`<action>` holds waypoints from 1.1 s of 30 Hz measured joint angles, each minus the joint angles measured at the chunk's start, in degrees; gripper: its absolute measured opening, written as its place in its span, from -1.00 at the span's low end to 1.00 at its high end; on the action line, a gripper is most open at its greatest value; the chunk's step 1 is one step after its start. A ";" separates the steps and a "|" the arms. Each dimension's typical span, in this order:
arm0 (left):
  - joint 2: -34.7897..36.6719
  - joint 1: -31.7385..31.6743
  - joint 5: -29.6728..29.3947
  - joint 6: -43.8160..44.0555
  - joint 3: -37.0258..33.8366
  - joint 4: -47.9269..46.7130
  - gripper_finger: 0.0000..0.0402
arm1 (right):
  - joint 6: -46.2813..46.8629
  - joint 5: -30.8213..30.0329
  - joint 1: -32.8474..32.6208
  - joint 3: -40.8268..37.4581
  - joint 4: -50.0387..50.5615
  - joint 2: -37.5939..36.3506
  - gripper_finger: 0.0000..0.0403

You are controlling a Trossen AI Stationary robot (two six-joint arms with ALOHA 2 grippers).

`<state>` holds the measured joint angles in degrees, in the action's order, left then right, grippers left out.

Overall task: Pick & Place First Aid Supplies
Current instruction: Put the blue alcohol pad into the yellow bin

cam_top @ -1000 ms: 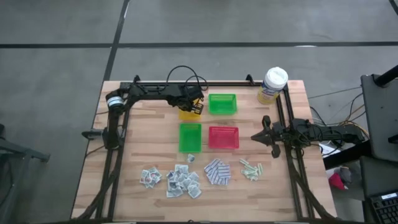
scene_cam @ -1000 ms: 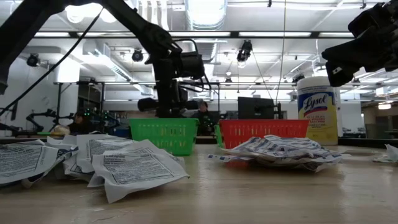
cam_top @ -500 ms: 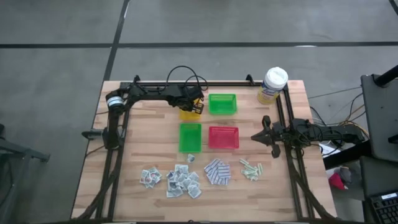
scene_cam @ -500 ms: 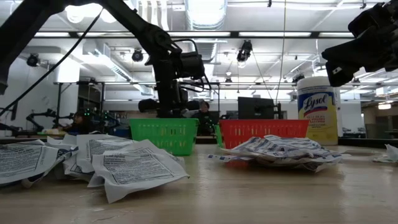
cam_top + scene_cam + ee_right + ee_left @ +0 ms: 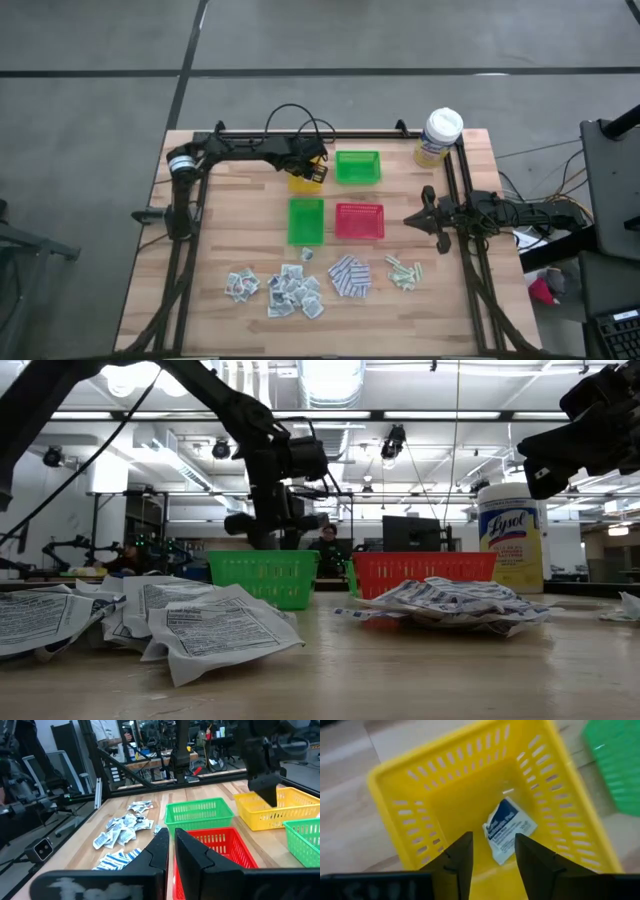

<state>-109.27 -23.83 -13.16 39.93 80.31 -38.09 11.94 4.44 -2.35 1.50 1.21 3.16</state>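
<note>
Hovering over slotted yellow plastic tray (image 5: 485, 790): left gripper (image 5: 492, 862), jaws parted, empty; flat white sachet (image 5: 507, 827) inside. Right gripper (image 5: 170, 847) closed, idle.

From above, the left tool (image 5: 314, 172) covers most of the yellow tray (image 5: 300, 182). The sachet (image 5: 506, 830) print inside is too blurred to read. At surface height, the green tray (image 5: 263, 576) hides the yellow one.

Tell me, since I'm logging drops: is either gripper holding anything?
No. The left gripper is open above the yellow tray, a sachet lying loose inside; the right gripper is shut, empty.
</note>
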 joint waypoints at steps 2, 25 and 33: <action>1.36 0.34 -0.92 -0.47 0.04 0.05 -0.30 | 0.02 -0.02 0.00 0.00 0.00 0.00 -0.86; 14.79 18.25 -6.05 9.62 -1.02 -21.67 -0.30 | 0.00 -0.02 -0.02 0.00 0.00 0.00 -0.86; 18.71 24.63 -0.54 24.86 -5.95 -22.42 -0.30 | 0.00 -0.01 0.00 0.00 0.00 0.00 -0.86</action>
<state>-90.57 0.80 -13.70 64.79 74.36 -60.51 11.94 4.43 -2.35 1.50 1.21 3.16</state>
